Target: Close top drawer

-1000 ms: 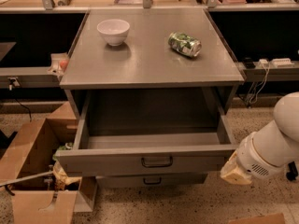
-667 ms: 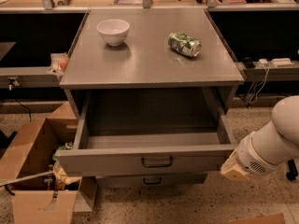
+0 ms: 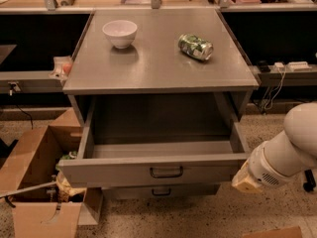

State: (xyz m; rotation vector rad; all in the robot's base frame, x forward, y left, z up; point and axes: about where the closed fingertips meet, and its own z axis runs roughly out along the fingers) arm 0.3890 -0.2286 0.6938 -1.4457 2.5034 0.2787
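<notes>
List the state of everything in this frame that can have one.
top drawer: open, nothing visible inside
drawer below: pushed in
bowl: upright on the cabinet top
can: lying on its side on the cabinet top
cardboard box: flaps open, on the floor
gripper: at the top drawer's right front corner, contact unclear

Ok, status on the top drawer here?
Gripper low, beside front right corner of top drawer. Drawer standing well out, interior looks bare. Nothing visible in its path back.
</notes>
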